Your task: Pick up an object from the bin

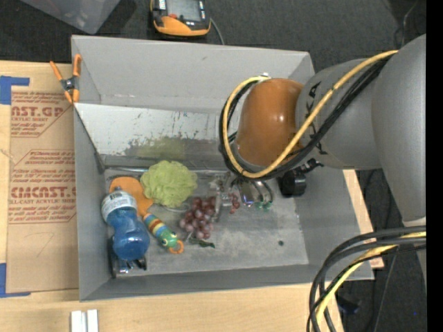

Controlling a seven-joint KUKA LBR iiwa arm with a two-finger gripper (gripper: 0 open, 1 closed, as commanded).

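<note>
Camera view: a grey metal bin [180,120], a few loose items on its floor. The tool [240,198] is seen low over mid-floor, just beside the right end of a bunch of dark purple grapes [197,220], the nearest item; whether it is released or clenched cannot be told. The bunch (probably plastic) is judged light, knobbly and rather slippery, and best taken across one cluster. Listed to its left: a green leafy lump [169,182] and a blue bottle [127,232].
</note>
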